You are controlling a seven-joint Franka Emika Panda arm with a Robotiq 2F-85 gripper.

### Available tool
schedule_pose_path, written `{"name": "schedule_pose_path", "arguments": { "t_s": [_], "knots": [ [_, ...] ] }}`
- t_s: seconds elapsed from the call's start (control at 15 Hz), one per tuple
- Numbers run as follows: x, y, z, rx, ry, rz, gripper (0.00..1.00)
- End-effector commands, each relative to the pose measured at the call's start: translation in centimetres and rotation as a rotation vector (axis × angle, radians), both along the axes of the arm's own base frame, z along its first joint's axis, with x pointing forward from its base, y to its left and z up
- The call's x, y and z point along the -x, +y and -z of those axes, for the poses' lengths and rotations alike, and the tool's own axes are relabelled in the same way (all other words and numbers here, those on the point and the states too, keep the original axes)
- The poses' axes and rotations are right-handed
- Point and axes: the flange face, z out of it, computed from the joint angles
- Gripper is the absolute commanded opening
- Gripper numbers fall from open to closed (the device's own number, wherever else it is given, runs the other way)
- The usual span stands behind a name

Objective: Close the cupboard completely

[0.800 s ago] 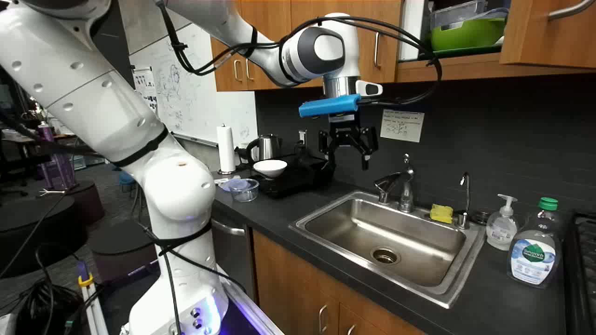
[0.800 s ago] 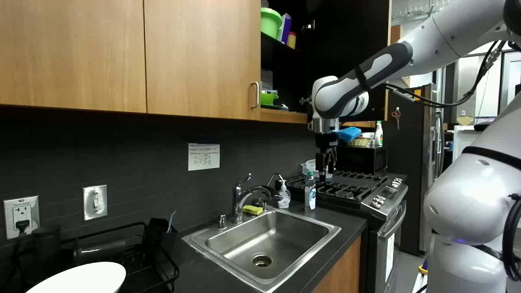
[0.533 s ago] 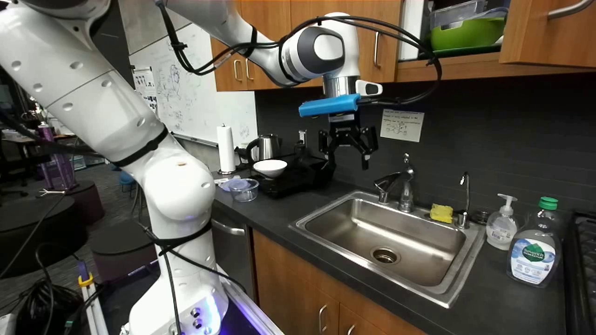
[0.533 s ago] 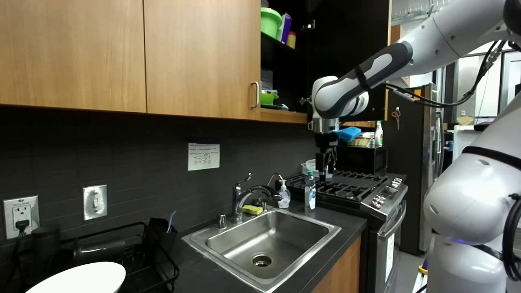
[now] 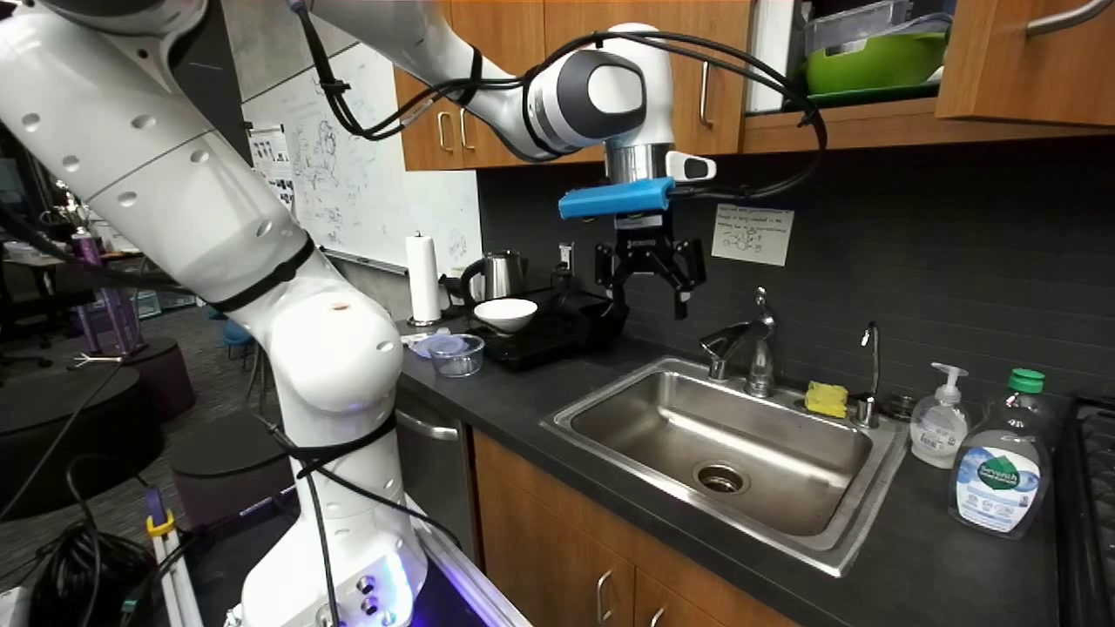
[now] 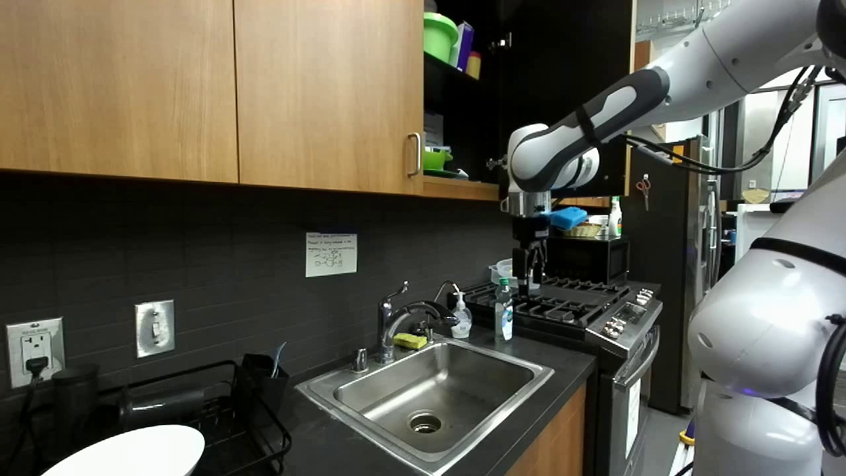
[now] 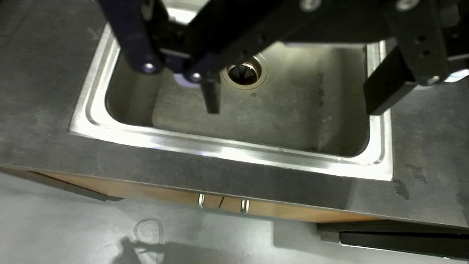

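The brown wooden wall cupboard (image 6: 330,92) hangs above the counter. One door (image 5: 1028,74) stands swung open, with its silver handle (image 5: 1067,17) at the top right of an exterior view. Its dark inner face (image 6: 568,66) shows in an exterior view, partly behind my arm. Green containers (image 5: 875,65) show in the open compartment. The neighbouring doors are shut. My gripper (image 5: 648,305) points down, open and empty, lower than the cupboard's underside and above the sink, apart from the door. In the wrist view my gripper (image 7: 293,108) has its fingers wide apart over the sink. The cupboard is out of the wrist view.
The sink (image 5: 566,422) and tall faucet (image 5: 760,348) lie below the gripper. A soap dispenser (image 5: 939,418) and dish soap bottle (image 5: 997,470) stand by the stove (image 6: 568,301). A white bowl (image 5: 505,313) sits on the dish rack. Cables (image 5: 819,131) loop beside the wrist.
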Motion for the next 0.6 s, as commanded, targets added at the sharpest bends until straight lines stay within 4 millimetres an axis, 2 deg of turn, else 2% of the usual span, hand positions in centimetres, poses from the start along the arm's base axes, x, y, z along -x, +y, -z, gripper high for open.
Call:
{"name": "schedule_pose_path", "arguments": {
  "t_s": [0.0,0.27,0.53],
  "knots": [
    [0.7,-0.7,0.4,-0.142,0.027,-0.021,1.0],
    [3.7,-0.4,1.1,-0.293,0.05,-0.033,1.0],
    [7.8,1.4,0.5,-0.305,0.015,-0.055,1.0]
  ]
}}
